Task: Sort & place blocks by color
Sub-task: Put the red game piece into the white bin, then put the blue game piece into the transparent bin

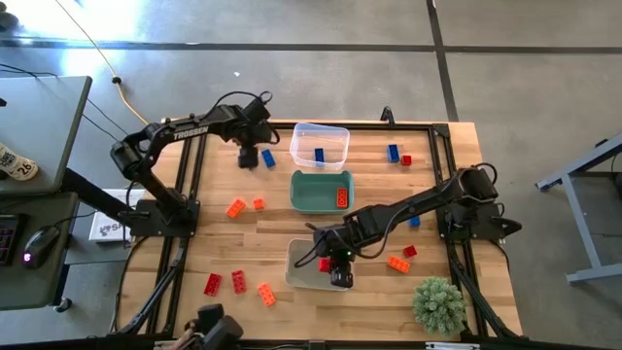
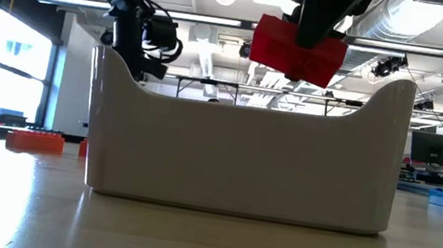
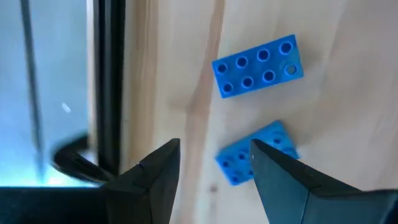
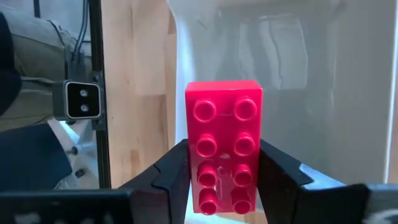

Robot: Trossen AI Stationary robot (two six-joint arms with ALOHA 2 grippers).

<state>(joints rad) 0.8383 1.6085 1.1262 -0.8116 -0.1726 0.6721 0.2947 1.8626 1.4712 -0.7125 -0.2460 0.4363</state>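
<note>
My right gripper (image 4: pixel 224 180) is shut on a red brick (image 4: pixel 224 146) and hangs over the grey bin (image 1: pixel 303 274). In the low view the red brick (image 2: pixel 298 49) sits above the bin's rim (image 2: pixel 249 102). My left gripper (image 3: pixel 214 165) is open above two blue bricks near the table's far left. One blue brick (image 3: pixel 258 152) lies partly between the fingers, and the other blue brick (image 3: pixel 258 65) lies just beyond it. In the high view the left gripper (image 1: pixel 249 156) stands beside a blue brick (image 1: pixel 268 157). My right gripper pinches the red brick by its two long sides near one end (image 4: pixel 224 186), with the studded face toward the wrist camera. The fingers (image 4: pixel 277 171) point down from above. The brick is lifted clear and hangs slightly tilted over the grey bin.
A clear bin (image 1: pixel 335 136) holds a blue brick (image 1: pixel 319 154), and a teal bin (image 1: pixel 311 192) holds a red-orange one (image 1: pixel 342 197). Loose bricks lie left (image 1: pixel 236 207), near left (image 1: pixel 238 282) and right (image 1: pixel 397 262). A small plant (image 1: pixel 437 303) stands at the near right.
</note>
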